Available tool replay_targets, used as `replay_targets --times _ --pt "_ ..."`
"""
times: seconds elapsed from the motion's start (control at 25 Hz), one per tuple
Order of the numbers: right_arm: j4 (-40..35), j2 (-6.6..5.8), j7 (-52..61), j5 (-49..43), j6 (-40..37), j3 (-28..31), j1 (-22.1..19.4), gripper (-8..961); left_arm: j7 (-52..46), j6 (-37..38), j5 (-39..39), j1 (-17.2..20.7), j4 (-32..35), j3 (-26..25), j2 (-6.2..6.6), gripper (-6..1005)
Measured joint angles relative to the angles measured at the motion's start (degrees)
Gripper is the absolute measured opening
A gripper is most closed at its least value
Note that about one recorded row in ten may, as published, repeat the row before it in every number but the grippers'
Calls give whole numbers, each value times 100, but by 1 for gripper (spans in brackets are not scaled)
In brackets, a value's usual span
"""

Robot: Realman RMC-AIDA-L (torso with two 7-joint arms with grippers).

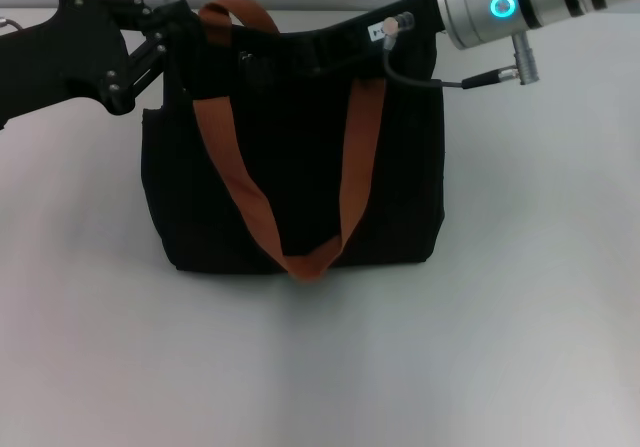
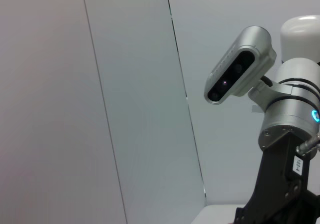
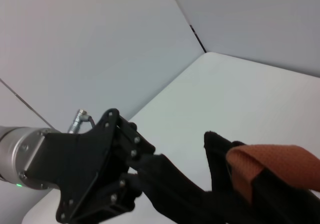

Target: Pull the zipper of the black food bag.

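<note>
Robot lab or test cell, bare white table (image 1: 520, 347), plain grey wall panels (image 2: 135, 108)

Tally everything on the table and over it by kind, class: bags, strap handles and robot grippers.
Black food bag: 1
Orange-brown strap handles: 2
Grippers: 2, left gripper and right gripper, both at the bag's top edge
Total: 5

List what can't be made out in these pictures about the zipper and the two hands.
- Zipper: its pull tab shows in no view; in the head view the right arm and black-on-black fabric along the bag top hide it.
- Right hand: head view, lost against the bag top; open or shut unclear.
- Left hand: fingers at the bag's corner merge with the fabric in head and right wrist views; grip unclear.
- Left wrist view: the bag is not in view.
</note>
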Motion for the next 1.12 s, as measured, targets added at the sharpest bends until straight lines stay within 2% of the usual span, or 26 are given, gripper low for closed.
replay_targets --times 0.24,1.12 --pt "255 34 -43 346 65 -120 167 217 0 12 1 -27 -17 0 -6 81" --pt "291 22 -56 559 65 -252 157 184 1 -7 -41 -29 -24 1 -9 82"
